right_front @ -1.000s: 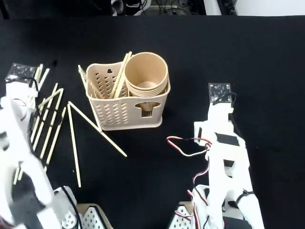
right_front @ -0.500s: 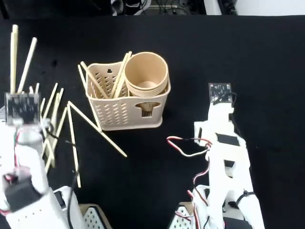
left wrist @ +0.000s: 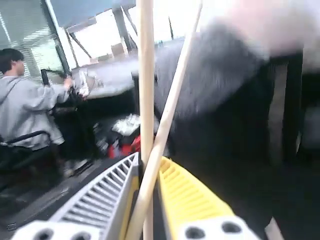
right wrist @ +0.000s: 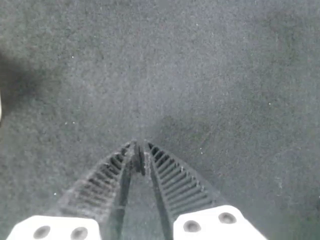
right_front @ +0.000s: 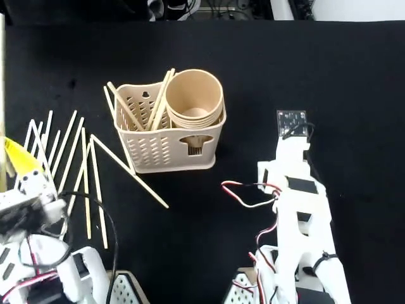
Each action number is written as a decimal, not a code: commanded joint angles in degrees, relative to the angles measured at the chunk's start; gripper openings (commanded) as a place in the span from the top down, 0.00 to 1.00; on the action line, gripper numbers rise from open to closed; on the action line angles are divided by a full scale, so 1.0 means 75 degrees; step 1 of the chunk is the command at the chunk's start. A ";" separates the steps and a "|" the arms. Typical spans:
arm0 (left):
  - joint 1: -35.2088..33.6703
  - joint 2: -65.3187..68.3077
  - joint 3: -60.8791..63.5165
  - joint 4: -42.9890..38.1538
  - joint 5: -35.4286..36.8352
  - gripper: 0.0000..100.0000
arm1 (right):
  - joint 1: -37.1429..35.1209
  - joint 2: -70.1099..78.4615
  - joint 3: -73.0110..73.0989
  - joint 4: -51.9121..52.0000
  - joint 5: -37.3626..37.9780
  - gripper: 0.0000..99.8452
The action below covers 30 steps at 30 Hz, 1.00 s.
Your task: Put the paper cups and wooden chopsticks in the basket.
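A beige slotted basket [right_front: 166, 147] stands left of the table's middle, with stacked paper cups [right_front: 193, 96] and several wooden chopsticks [right_front: 158, 100] inside it. More loose chopsticks [right_front: 71, 166] lie fanned on the black table to its left. My left gripper [right_front: 18, 166] is raised at the front left edge, shut on two chopsticks [left wrist: 146, 75] that cross between its grey and yellow fingers [left wrist: 186, 192] and point upward; in the high view they show as a held stick [right_front: 3, 95] along the left edge. My right gripper [right wrist: 139, 150] is shut on nothing, low over bare table.
A long chopstick [right_front: 130, 171] runs slanting from the pile past the basket's front left corner. The right arm [right_front: 295, 190] stretches from the front edge up the right half. Black cloth [right_front: 329, 76] covers the table behind and right of the basket.
My left gripper has lifted off the loose pile with two chopsticks and drawn back toward the front left, tilting upward. The right arm has not moved.
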 commanded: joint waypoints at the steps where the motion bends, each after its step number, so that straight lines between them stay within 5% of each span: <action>1: 0.0967 0.0234 -0.0053 -0.0844 0.0832 0.97 | -0.0094 -0.0006 -0.0041 -0.0094 -0.0035 0.99; 8: 0.3569 0.1664 -0.0193 -0.1981 0.1219 0.97 | -0.0094 -0.0006 -0.0041 -0.0094 -0.0035 0.99; 14: 0.4929 0.3798 -0.0615 -0.2590 0.1770 0.97 | -0.0094 -0.0018 -0.0041 -0.0094 -0.0035 0.99; 20: 0.5363 0.5392 -0.1330 -0.2602 0.2801 0.97 | -0.0070 -0.0018 -0.0041 -0.0117 -0.0035 0.99; 30: 0.5363 0.6259 -0.0815 -0.2614 0.2907 0.97 | -0.0070 -0.0018 -0.0041 -0.0117 -0.0035 0.99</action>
